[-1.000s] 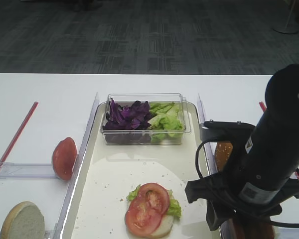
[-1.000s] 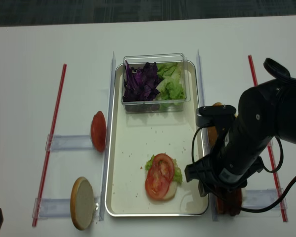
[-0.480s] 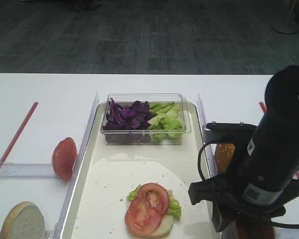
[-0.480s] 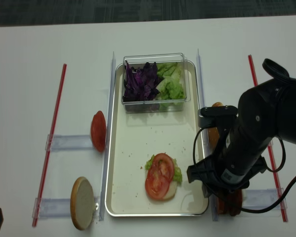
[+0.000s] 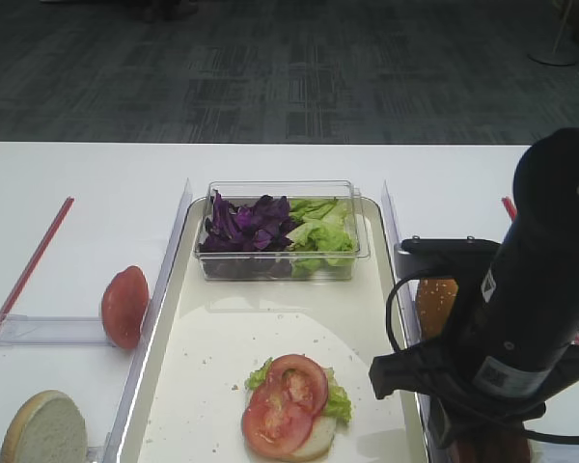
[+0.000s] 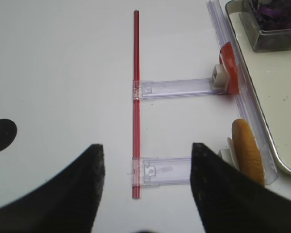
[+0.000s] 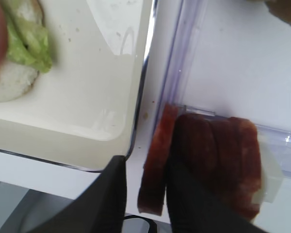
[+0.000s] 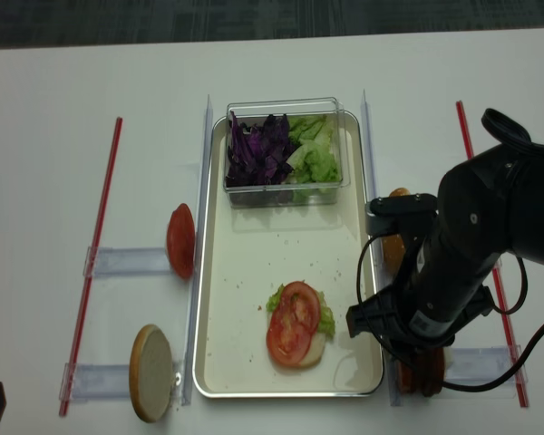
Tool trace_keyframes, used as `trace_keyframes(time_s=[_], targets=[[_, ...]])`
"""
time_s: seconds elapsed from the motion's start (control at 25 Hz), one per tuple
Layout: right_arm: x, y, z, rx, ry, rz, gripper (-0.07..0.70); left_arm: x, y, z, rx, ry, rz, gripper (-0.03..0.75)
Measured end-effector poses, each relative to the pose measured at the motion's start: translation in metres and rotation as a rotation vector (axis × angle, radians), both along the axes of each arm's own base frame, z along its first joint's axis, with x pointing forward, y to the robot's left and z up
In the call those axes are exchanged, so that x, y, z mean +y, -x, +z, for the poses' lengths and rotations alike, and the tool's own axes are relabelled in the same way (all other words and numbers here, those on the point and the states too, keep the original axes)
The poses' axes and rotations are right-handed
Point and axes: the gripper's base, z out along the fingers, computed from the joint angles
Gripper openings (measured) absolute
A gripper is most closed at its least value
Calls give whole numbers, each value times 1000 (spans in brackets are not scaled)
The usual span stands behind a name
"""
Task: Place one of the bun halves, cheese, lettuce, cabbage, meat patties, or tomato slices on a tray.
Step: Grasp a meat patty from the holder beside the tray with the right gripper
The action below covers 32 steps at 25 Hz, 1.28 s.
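Right hand (image 7: 144,194) down over upright reddish-brown meat patties (image 7: 218,160), fingers straddling the end disc (image 7: 157,160), narrowing; grip not confirmed. Patties sit beside cream rectangular tray (image 7: 87,121). Pinch squarely, lift straight up, clear the rim.

Left hand (image 6: 146,191) hangs over the white worktop (image 6: 63,73), its two dark fingers (image 6: 82,187) spread wide w/ nothing between them. A red strip (image 6: 135,97) runs up the middle, w/ two clear holders branching right. Top holder (image 6: 177,88) carries a tomato slice (image 6: 229,67) on edge; lower holder (image 6: 167,170) carries a bun half (image 6: 247,150) on edge. Tray (image 6: 276,116) sits at right, a clear tub (image 6: 274,24) w/ purple cabbage (image 6: 276,10) on it.
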Motion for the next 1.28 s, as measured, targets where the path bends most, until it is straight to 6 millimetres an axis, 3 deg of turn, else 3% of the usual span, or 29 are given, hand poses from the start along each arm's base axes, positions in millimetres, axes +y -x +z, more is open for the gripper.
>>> trace_keyframes(time_s=[0.36, 0.76, 1.28], targets=[[-1, 0, 0, -3, 11, 10, 138, 0, 0, 0, 0, 0, 0, 366], [-1, 0, 1, -4, 11, 11, 131, 0, 0, 0, 0, 0, 0, 366], [-1, 2, 33, -59, -35, 27, 130, 0, 0, 0, 0, 0, 0, 366]])
